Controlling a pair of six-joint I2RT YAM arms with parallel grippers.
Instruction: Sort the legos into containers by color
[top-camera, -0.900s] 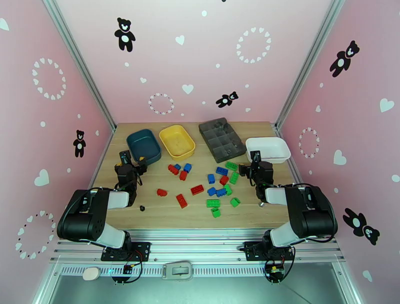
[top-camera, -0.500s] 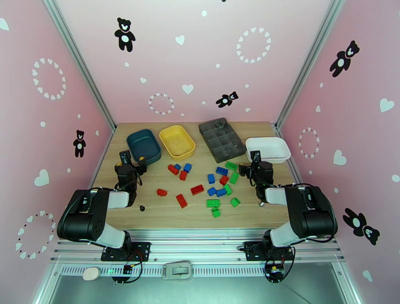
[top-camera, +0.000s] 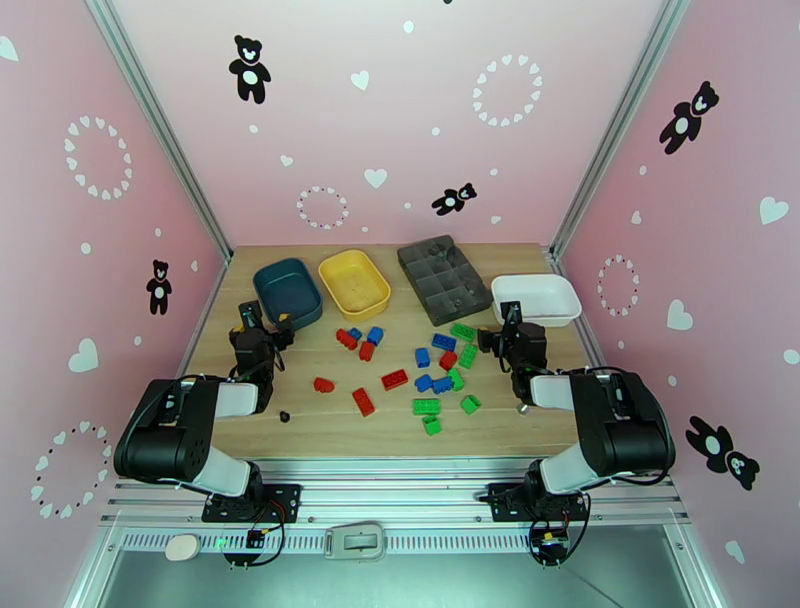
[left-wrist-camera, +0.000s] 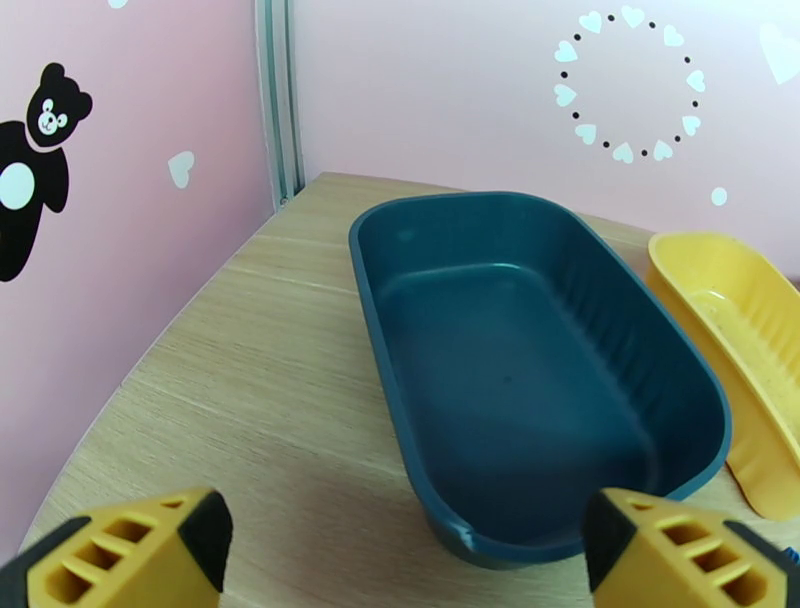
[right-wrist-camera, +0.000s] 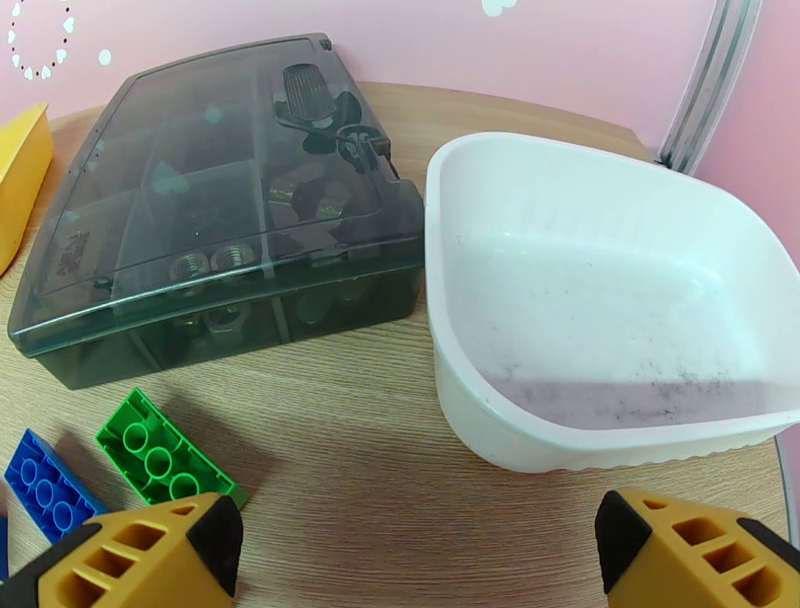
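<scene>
Right gripper (right-wrist-camera: 410, 555) and left gripper (left-wrist-camera: 400, 550), wide and empty: straddle the green lego (right-wrist-camera: 165, 460) across its narrow sides, avoiding the blue lego (right-wrist-camera: 45, 485).

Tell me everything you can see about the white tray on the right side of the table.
The white tray is a shallow rounded-rectangle dish of glossy-looking plastic, with a rolled rim and fine ribbing along its lower wall. It sits upright and flat on the wooden table, at the far right, close beside the dark grey compartment box; whether the two touch is unclear. Inside there is nothing but faint dark specks on its floor.
</scene>
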